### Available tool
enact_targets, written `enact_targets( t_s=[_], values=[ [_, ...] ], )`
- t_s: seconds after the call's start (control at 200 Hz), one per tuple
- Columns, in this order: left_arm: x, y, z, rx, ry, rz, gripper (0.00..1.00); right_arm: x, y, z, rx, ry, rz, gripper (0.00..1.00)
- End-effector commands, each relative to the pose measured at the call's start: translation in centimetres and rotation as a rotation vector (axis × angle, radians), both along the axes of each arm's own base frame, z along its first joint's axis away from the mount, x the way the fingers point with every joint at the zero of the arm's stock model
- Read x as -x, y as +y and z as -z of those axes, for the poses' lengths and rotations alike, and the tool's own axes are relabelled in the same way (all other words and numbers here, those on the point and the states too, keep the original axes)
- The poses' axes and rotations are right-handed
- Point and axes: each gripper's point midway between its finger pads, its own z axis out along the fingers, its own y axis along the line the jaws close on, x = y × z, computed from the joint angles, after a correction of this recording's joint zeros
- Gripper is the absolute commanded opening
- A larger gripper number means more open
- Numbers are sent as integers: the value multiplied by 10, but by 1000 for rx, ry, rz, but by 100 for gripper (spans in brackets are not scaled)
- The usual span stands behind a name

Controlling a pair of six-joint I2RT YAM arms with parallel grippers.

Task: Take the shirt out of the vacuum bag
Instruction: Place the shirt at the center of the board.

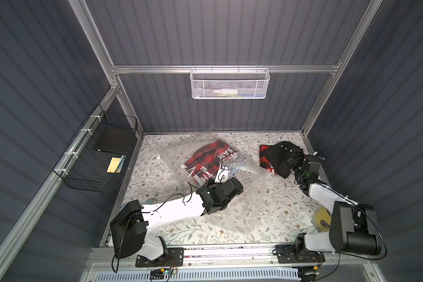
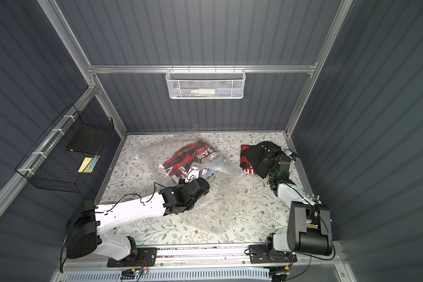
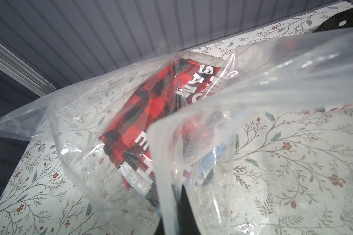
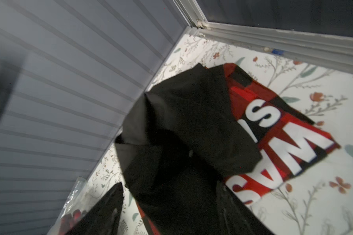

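Note:
The vacuum bag [image 1: 242, 207] [image 2: 217, 202] [image 3: 253, 81] lies crumpled in the middle of the floral table. A red-and-black plaid cloth with white letters [image 1: 200, 158] [image 3: 143, 114] is inside it. My left gripper [image 1: 224, 169] [image 2: 194, 168] [image 3: 182, 195] is shut on the bag's edge, and the film drapes over its fingers. At the back right, outside the bag, a black shirt [image 1: 279, 156] [image 2: 257, 156] [image 4: 181, 122] with white buttons lies on another plaid cloth [image 1: 264, 156] [image 4: 283, 142]. My right gripper [image 1: 292, 158] [image 2: 270, 158] [image 4: 169, 203] stands open over the shirt, a finger on either side of the cloth.
A black wire basket [image 1: 98, 158] hangs on the left wall. A white mesh basket [image 1: 230, 84] hangs on the back rail. A yellow roll [image 1: 322, 217] sits by the right arm's base. Aluminium frame posts and dark walls close in the table [image 1: 279, 219].

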Motion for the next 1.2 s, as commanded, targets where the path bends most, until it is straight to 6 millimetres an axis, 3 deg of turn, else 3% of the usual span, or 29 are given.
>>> enact_targets(
  t_s=[0.0,0.21,0.32,0.445,0.62,0.946,1.196],
  values=[
    [3,10,-2,19,2,-13,0,8,-4,14,43,54,23,75],
    [3,9,7,8,10,-14,0,-1,2,39,7,107,4,71],
    [4,9,13,0,23,-15,0,-7,8,51,-28,114,-16,62],
    [4,9,14,4,26,-13,0,-12,17,53,-51,97,-41,37],
    [3,7,6,9,14,-8,0,-22,27,34,-85,38,-72,0],
    [2,7,6,-10,20,-10,0,-40,55,-25,-283,-129,-162,0],
    [2,9,-1,-25,13,-12,0,-55,77,-47,-517,-228,-236,0]
  ],
)
